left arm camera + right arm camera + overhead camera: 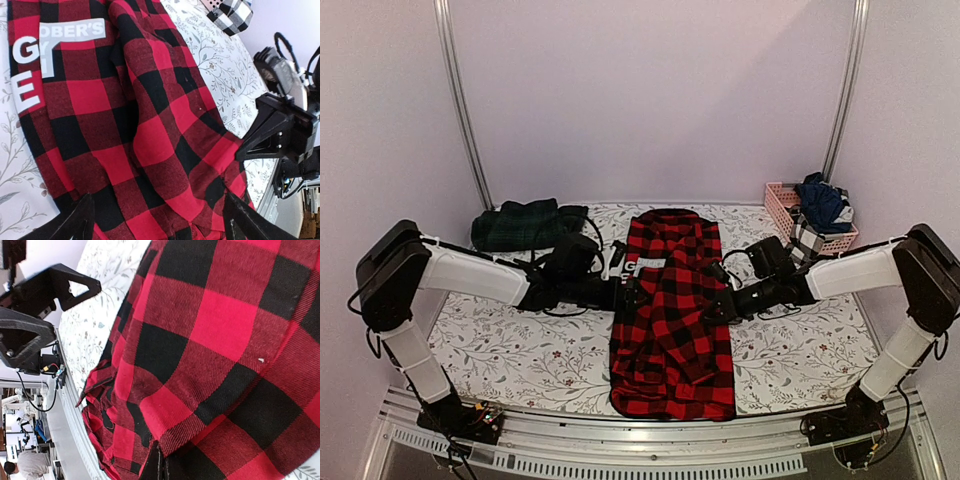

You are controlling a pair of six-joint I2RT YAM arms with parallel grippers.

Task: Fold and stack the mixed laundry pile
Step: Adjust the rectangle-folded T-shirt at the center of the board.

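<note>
A red-and-black checked flannel shirt (670, 310) lies lengthwise down the middle of the table, its near end bunched at the front edge. My left gripper (628, 293) is at its left edge, open wide, with the jaws spread over the cloth (125, 110) and holding nothing. My right gripper (720, 305) is at the shirt's right edge. In the right wrist view its jaws (161, 455) are closed together on a folded edge of the shirt (225, 325). A dark green tartan piece (520, 225) lies at the back left. Navy clothes (820, 200) sit in the basket.
A pink slatted basket (778, 200) stands at the back right, with a black-and-white checked piece (807, 238) hanging over its front. The leaf-patterned table cloth (520, 350) covers the table. A metal rail runs along the front edge.
</note>
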